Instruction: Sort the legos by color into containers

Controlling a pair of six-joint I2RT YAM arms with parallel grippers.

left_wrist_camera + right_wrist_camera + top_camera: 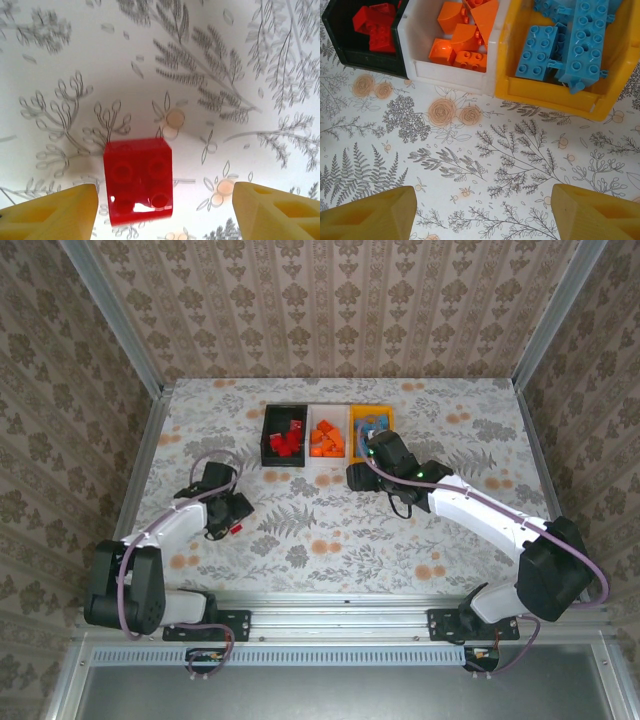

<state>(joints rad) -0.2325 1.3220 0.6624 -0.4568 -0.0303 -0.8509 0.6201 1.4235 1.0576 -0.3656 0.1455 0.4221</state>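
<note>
The likeliest slip is a lopsided pinch: the small red square studded plastic brick [138,180] lies flat on the flower-printed bench [250,75] between the yellow fingers of the left claw [165,210], but well off the middle. It is just beside the finger at the left of the wrist view and far from the other. If the jaws close from here, the near finger would probably meet the brick first and shove or twist it across the smooth bench, so the glossy sides could slide out or be caught by a corner. A weak hold of that kind could then drop the brick short of the black plastic bin [268,430], which stands ahead of this claw and off to its right, or let it fall into the neighbouring white plastic bin [450,77] of orange bricks [465,40]. The left claw stands wide open, its gap much broader than the brick, and it grips nothing; whether the near finger touches the brick I cannot tell. The right claw [485,210] is likewise spread wide and empty above bare bench. The orange-yellow plastic bin [545,100] of blue bricks [570,40] is just ahead of it, so it looks clear of the left arm's path to the black bin.
</note>
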